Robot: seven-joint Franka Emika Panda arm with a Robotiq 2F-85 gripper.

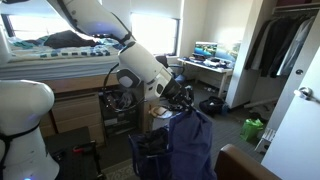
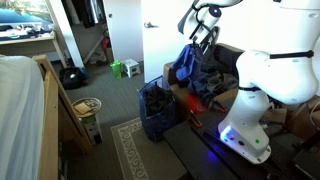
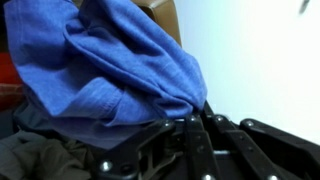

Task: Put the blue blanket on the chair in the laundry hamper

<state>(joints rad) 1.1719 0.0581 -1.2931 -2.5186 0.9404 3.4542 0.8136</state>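
Observation:
The blue blanket [image 3: 110,60] hangs bunched from my gripper [image 3: 193,122], which is shut on a fold of it. In both exterior views the blanket [image 1: 191,140] [image 2: 185,66] dangles below the gripper [image 1: 184,97] [image 2: 199,42], lifted off the chair [image 2: 215,88], which still holds dark clothes. The laundry hamper [image 2: 156,112], a dark open-topped bag, stands on the floor beside the chair. It also shows in an exterior view [image 1: 148,156], just beside the hanging blanket.
A bed frame [image 2: 55,100] and a small bin [image 2: 88,108] stand across the carpet from the hamper. A patterned rug [image 2: 135,150] lies in front. A desk with monitor [image 1: 208,55] and hanging clothes [image 1: 275,45] are at the back.

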